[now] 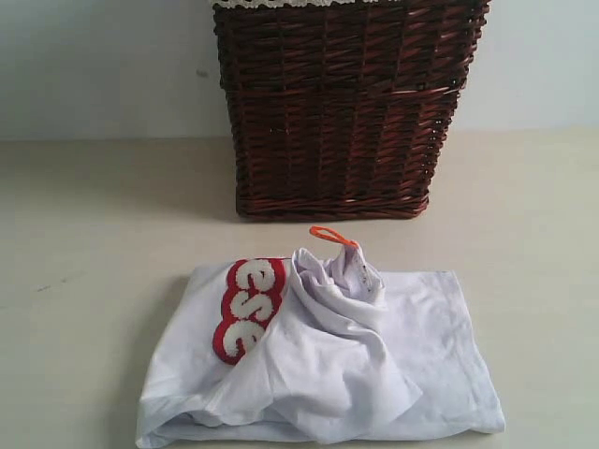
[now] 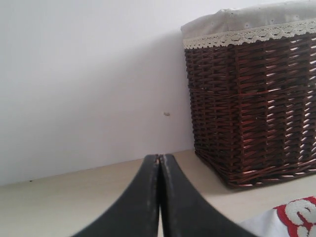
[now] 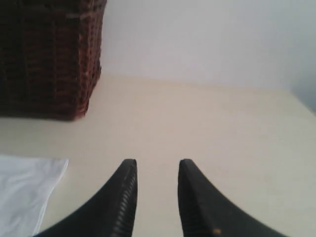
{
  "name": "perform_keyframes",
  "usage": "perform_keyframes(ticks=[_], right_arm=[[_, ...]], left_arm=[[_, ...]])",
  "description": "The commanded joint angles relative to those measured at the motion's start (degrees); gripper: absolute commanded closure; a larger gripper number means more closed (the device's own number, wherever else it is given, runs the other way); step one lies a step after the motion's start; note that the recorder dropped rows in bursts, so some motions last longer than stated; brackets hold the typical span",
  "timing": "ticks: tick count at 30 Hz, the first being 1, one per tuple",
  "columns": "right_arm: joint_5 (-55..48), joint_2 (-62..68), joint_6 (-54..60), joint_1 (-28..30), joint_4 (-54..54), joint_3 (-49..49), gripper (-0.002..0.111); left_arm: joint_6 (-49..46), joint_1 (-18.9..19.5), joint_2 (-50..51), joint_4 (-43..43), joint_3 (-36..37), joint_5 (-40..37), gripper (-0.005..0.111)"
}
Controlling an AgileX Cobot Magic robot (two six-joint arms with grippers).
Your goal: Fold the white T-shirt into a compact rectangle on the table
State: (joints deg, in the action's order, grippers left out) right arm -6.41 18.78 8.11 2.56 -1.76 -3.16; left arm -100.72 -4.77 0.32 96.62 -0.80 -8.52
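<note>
The white T-shirt lies bunched in a rough rectangle on the table, near the front edge of the exterior view. Red-outlined white letters show on its left part, and an orange tag loop sticks up at its far edge. No gripper appears in the exterior view. In the left wrist view my left gripper is shut with nothing between its fingers; a corner of the shirt lies off to one side. My right gripper is open and empty above bare table, with a shirt corner beside it.
A dark brown wicker basket with a pale lace-trimmed liner stands behind the shirt, against a white wall. Bare table stretches left and right of the shirt and the basket.
</note>
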Motion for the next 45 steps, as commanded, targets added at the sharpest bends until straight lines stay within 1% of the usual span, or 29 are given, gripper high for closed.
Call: perform_keyframes(ticks=[1,4,6,8,9,10,12,13,15,16,18,19,21,23,25,26,27,28,30,31,32,35,38,40,41,44,45], right_arm=[[0.1,22.2,4.0,-0.2,1.8,-7.6,0.079],[-2.0,37.6,4.2,-0.2,1.8,-14.3,0.078],[-5.3,44.0,4.6,-1.3,1.8,-18.8,0.078],[-13.0,48.7,9.3,-4.1,-0.4,-24.2,0.078],[-16.5,49.9,14.0,-5.5,-2.8,-26.4,0.078],[-21.5,51.3,20.9,-7.8,-8.1,-29.6,0.078],[-27.8,52.6,36.7,-10.7,-17.9,-33.5,0.078],[-32.3,52.9,49.9,-12.4,-25.8,-35.9,0.078],[-37.3,53.1,70.6,-14.4,-38.2,-38.3,0.078],[-38.1,53.3,81.1,-15.3,-44.6,-38.8,0.078],[-36.6,53.8,93.1,-16.1,-57.5,-39.3,0.078],[-35.3,54.4,95.5,-16.2,-63.7,-39.3,0.078],[-34.5,56.5,94.1,-16.2,-73.0,-39.3,0.078],[-37.0,59.3,91.0,-16.2,-77.7,-39.3,0.079],[-41.5,63.3,91.2,-16.2,-81.1,-39.3,0.078],[-44.0,65.5,93.1,-16.2,-81.4,-39.8,0.077],[-47.1,67.6,96.6,-16.6,-79.8,-40.6,0.073],[-49.3,69.5,99.4,-16.9,-77.5,-41.6,0.067],[-49.5,72.0,100.4,-18.5,-74.2,-43.6,0.051],[-48.6,72.8,100.4,-19.6,-72.7,-44.7,0.044],[-47.4,73.5,100.4,-20.8,-71.7,-45.6,0.041],[-44.7,74.4,98.5,-23.6,-67.0,-47.0,0.043],[-42.8,74.4,92.2,-25.1,-54.9,-47.1,0.045],[-39.1,74.7,91.6,-25.2,-48.9,-47.1,0.045],[-35.4,74.8,91.8,-25.2,-47.0,-47.1,0.045],[-25.9,75.2,92.0,-25.2,-47.2,-47.1,0.045],[-24.6,75.4,92.7,-25.2,-47.8,-47.1,0.045]], left_arm=[[0.3,-0.3,-0.3,-0.1,-0.3,-0.1,0.107],[0.3,-0.3,-0.3,-0.1,-0.3,-0.1,0.107],[0.3,-0.3,-0.3,-0.1,-0.3,-0.1,0.107],[0.3,-0.3,-0.3,-0.1,-0.3,-0.1,0.107],[0.3,-0.3,-0.3,-0.1,-0.3,-0.1,0.107],[0.3,-0.3,-0.3,-0.1,-0.3,-0.1,0.107],[0.3,-0.3,-0.3,-0.1,-0.3,-0.1,0.107],[0.3,-0.3,-0.3,-0.1,-0.3,-0.1,0.107],[0.3,-0.3,-0.3,-0.1,-0.3,-0.1,0.107],[0.3,-0.3,-0.3,-0.1,-0.3,-0.1,0.107],[0.3,-0.3,-0.3,-0.1,-0.3,-0.1,0.107],[0.3,-0.3,-0.3,-0.1,-0.3,-0.1,0.107],[0.3,-0.3,-0.3,-0.1,-0.3,-0.1,0.107],[0.3,-0.3,-0.3,-0.1,-0.3,-0.1,0.107],[0.3,-0.3,-0.3,-0.1,-0.3,-0.1,0.107],[0.3,-0.3,-0.3,-0.1,-0.3,-0.1,0.107],[0.3,-0.3,-0.3,-0.1,-0.3,-0.1,0.107],[0.3,-0.3,-0.3,-0.1,-0.3,-0.1,0.107],[0.3,-0.3,-0.3,-0.1,-0.3,-0.1,0.107],[0.3,-0.3,-0.3,-0.1,-0.3,-0.1,0.107],[0.3,-0.3,-0.3,-0.1,-0.3,-0.1,0.107],[0.3,-0.3,-0.3,-0.1,-0.3,-0.1,0.107],[0.3,-0.3,-0.3,-0.1,-0.3,-0.1,0.107],[0.3,-0.3,-0.3,-0.1,-0.3,-0.1,0.107],[0.3,-0.3,-0.3,-0.1,-0.3,-0.1,0.107],[0.4,-0.3,-0.3,-0.1,-0.3,-0.1,0.107],[0.4,-0.3,-0.3,-0.1,-0.3,-0.1,0.107]])
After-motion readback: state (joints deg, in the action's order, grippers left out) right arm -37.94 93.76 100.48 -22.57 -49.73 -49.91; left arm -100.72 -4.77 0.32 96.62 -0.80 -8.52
